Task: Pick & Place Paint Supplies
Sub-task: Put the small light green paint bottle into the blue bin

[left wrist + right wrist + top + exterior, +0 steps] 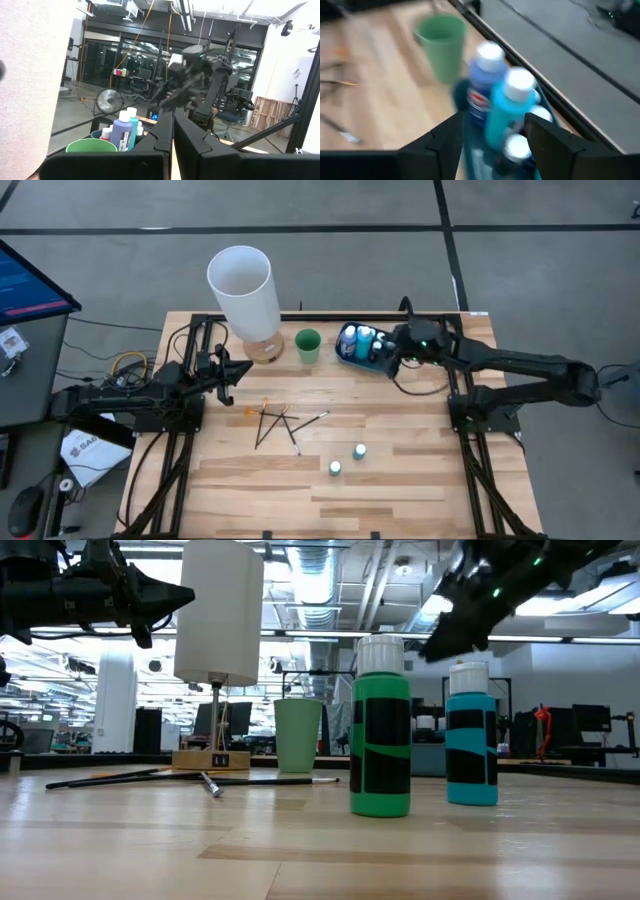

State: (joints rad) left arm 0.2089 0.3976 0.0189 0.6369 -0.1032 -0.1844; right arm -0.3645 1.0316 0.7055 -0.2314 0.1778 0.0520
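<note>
Hovering over the blue tray (345,352), the right gripper (393,352) is standing with its fingers spread and nothing between them; several bottles (512,107) are already standing inside the tray. You are working toward the two bottles on the table, the green bottle (335,468) and the teal bottle (359,450), with the brushes (280,423) lying near them. Keep the fingers wide and descend square over one cap. The left gripper (222,373) is waiting near the brushes, fingers closed and empty.
</note>
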